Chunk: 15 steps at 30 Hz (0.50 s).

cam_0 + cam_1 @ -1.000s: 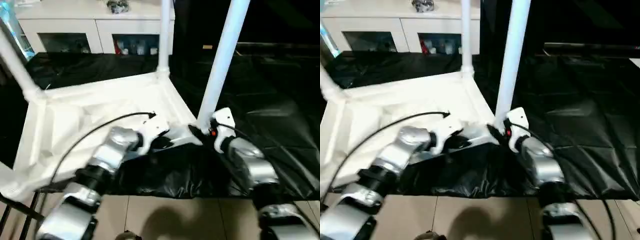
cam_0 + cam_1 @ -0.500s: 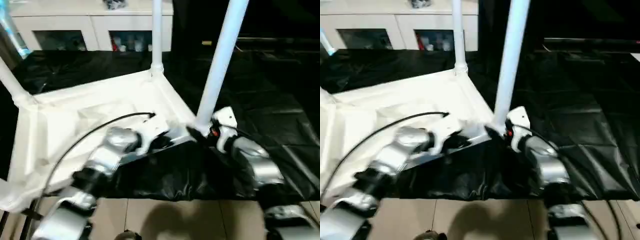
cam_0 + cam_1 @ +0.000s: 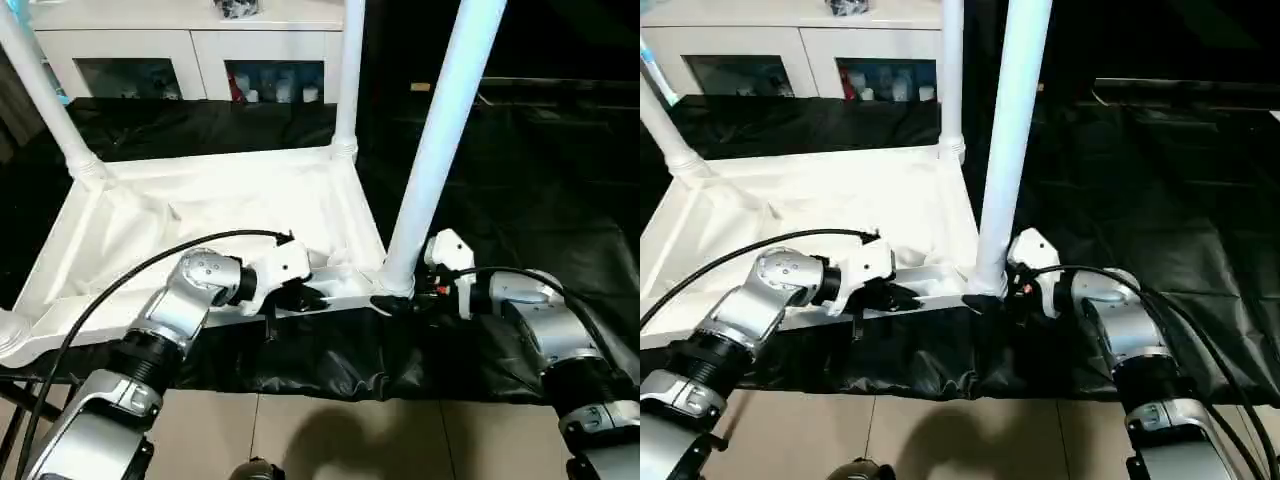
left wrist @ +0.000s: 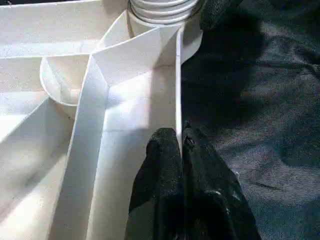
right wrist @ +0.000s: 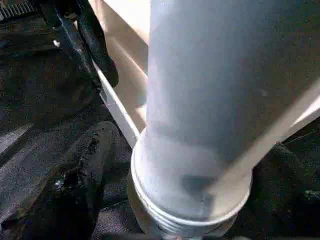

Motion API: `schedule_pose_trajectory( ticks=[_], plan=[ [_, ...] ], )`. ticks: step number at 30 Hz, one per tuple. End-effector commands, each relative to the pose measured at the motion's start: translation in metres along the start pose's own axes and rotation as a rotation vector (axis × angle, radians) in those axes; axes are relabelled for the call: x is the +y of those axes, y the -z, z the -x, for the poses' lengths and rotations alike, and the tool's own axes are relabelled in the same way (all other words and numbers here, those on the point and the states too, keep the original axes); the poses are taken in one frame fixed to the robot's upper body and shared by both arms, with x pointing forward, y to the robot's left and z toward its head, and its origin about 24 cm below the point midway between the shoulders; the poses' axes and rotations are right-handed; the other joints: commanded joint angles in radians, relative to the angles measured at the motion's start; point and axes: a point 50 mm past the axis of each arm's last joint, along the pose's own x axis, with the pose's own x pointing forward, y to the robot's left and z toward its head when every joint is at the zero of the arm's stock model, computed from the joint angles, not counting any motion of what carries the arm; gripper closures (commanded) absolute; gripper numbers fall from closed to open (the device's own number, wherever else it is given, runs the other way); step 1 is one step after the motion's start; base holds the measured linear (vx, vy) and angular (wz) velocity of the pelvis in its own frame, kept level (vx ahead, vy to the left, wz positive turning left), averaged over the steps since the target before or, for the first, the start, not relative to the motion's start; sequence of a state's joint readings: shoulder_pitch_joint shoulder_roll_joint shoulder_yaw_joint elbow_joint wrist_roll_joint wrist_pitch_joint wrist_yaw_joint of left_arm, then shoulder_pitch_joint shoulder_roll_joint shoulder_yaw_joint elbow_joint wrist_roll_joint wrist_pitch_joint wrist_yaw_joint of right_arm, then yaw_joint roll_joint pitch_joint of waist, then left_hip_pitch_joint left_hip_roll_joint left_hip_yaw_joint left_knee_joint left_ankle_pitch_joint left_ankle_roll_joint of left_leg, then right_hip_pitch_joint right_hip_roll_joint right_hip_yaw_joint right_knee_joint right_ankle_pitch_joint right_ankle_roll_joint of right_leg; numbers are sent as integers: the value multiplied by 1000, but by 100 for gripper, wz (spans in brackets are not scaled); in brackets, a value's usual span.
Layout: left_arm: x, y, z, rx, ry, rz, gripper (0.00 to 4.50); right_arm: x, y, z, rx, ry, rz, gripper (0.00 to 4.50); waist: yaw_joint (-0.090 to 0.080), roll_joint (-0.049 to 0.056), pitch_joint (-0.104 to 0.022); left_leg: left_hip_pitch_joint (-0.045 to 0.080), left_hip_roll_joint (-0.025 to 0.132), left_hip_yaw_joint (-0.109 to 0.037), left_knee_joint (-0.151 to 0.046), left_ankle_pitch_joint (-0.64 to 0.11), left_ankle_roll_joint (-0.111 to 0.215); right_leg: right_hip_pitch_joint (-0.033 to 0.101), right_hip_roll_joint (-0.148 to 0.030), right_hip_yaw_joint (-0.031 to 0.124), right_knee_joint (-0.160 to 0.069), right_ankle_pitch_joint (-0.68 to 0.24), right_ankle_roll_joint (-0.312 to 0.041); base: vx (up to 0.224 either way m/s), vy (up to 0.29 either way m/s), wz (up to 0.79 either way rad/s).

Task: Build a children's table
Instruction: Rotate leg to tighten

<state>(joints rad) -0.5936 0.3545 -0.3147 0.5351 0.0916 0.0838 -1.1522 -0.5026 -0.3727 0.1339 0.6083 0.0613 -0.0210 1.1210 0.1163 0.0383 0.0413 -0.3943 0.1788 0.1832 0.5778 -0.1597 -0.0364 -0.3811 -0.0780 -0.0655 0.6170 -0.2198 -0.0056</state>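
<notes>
1. The upturned tabletop (image 3: 210, 215) lies ribbed side up on the black sheet (image 3: 520, 170), filling the centre-left of the left eye view. Against the frames of a second ago it sits squarer to the camera and its far edge runs more level; the whole scene has shifted too, so part of that is the head moving.

2. Three legs stand in corner sockets: the near-right leg (image 3: 437, 140) at centre right, the far-right leg (image 3: 348, 70) at upper centre, the far-left leg (image 3: 45, 95) at upper left. A rounded white end at the lower-left edge may be the fourth corner; I cannot tell whether a leg is in it.

3. The right gripper (image 5: 165, 165) straddles the base of the near-right leg, its jaws spread wider than a second ago, one black finger (image 5: 80, 170) beside the flared collar. It looks loose around the leg rather than clamped, which suggests the gripper is taking a fresh hold.

4. The left gripper (image 4: 181, 150) is pinched shut on the tabletop's thin near rim, just beside that corner socket (image 4: 162, 7), steadying the top.

5. My judgement: this leg is not done yet; closing the right gripper on it again comes next.
</notes>
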Motion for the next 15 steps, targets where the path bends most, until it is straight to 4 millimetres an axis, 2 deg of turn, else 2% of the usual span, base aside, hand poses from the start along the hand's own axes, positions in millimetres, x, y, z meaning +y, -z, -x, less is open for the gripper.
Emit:
schedule_pose_trajectory(
  ticks=[1,5,10,15],
  plan=[
    [5,-10,-3,-15,-34,-28,450,10,1,-14,16,-78,21,62,2,-10,-61,26,61,-20,-58,-188,74,37,-81,44,-65,-34,-266,0,0,0],
    [4,-12,-8,-24,-24,-32,450,11,2,-13,20,-95,20,62,5,-9,-64,25,61,-20,-55,-168,84,38,-79,43,-61,1,-268,0,0,0],
    [4,-13,-9,-24,-13,-40,450,9,3,-12,25,-88,31,62,7,-9,-62,26,60,-20,-56,-190,79,37,-80,43,-66,-38,-265,0,0,0],
    [5,-10,-8,-9,-17,-44,450,8,3,-10,21,-76,36,62,8,-9,-63,26,62,-21,-57,-188,77,38,-80,43,-63,-27,-263,0,0,0]
  ],
)
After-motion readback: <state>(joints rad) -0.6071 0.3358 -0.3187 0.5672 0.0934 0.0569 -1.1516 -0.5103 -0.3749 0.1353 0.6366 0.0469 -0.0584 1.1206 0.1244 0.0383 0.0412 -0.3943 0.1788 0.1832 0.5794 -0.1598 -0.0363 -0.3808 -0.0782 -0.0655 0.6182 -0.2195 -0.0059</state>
